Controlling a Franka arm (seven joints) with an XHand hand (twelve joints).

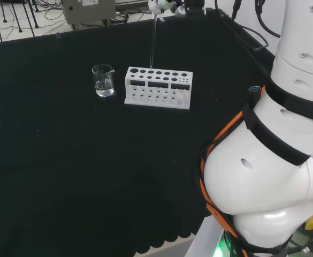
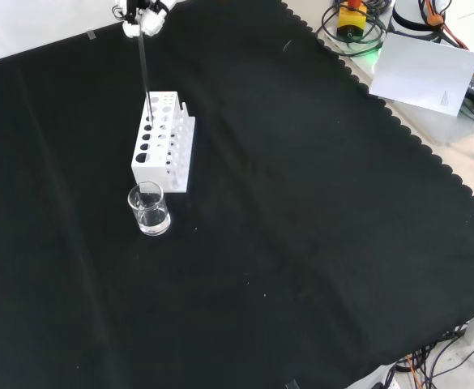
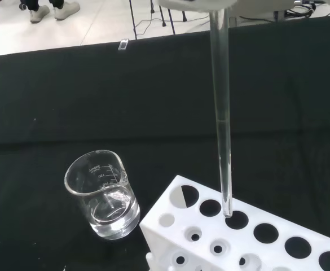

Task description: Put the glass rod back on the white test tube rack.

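Observation:
The hand is high above the white test tube rack, its fingers pinched on the top of a clear glass rod. The rod hangs upright. Its lower tip sits just above, or at the mouth of, a hole in the rack's top row, as the wrist view shows. A blurred white part of the hand sits over the rod's top end.
A small glass beaker with a little clear liquid stands close beside the rack's end. The arm's white links fill the right of the head view. Papers and cables lie beyond the cloth's scalloped edge.

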